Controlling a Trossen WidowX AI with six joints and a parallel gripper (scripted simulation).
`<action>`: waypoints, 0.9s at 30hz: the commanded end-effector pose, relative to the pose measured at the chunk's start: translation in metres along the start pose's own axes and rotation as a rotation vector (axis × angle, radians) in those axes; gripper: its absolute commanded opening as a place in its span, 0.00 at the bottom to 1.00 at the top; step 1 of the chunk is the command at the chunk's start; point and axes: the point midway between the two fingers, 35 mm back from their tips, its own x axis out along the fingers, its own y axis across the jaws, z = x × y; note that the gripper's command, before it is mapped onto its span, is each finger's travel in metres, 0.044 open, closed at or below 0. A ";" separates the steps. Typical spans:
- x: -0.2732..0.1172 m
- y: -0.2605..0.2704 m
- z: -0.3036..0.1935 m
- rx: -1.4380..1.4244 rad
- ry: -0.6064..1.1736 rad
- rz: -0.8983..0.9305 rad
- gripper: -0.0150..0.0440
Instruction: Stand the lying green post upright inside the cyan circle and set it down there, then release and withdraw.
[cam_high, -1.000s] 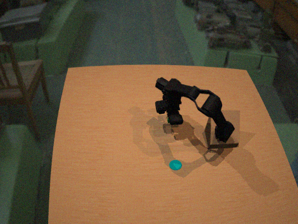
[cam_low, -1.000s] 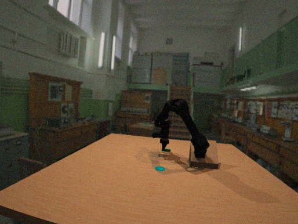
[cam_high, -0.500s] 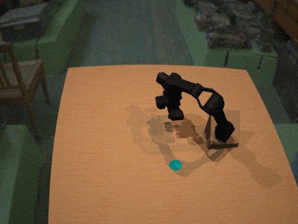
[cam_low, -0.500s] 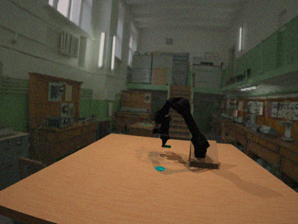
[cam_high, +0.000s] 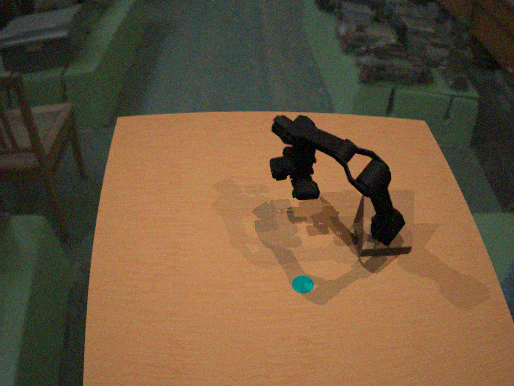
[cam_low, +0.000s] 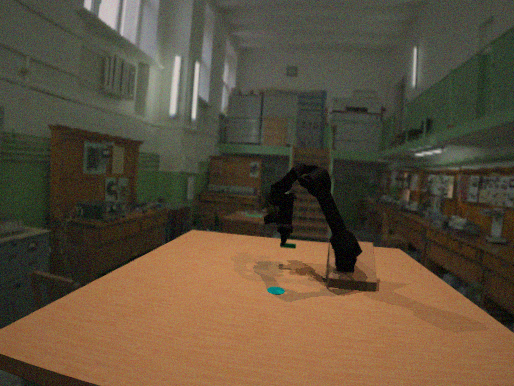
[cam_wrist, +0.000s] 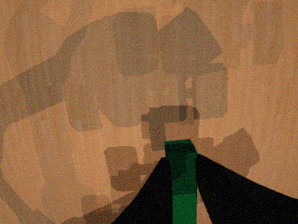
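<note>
The green post (cam_low: 289, 245) (cam_wrist: 183, 172) is held in the air, lying roughly level, well above the table. My gripper (cam_low: 284, 244) (cam_wrist: 180, 161) is shut on the post and points down. In the wrist view the post shows between the two dark fingers, with one end facing up the picture. In the top view the arm hides nearly all of the post. The cyan circle (cam_high: 303, 284) (cam_low: 276, 291) lies flat on the table, nearer to the top and exterior views than the gripper.
The arm's base plate (cam_high: 403, 250) (cam_low: 352, 284) stands on the table (cam_high: 175, 310) (cam_low: 210, 330), to the right of the gripper in the top and exterior views. Shadows of the arm fall across the table below the gripper and beside the circle.
</note>
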 end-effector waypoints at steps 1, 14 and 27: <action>-0.008 0.000 0.000 -0.005 0.003 -0.004 0.29; -0.026 0.003 -0.002 0.003 0.014 0.002 0.29; -0.035 0.041 0.016 0.085 0.015 -0.009 0.29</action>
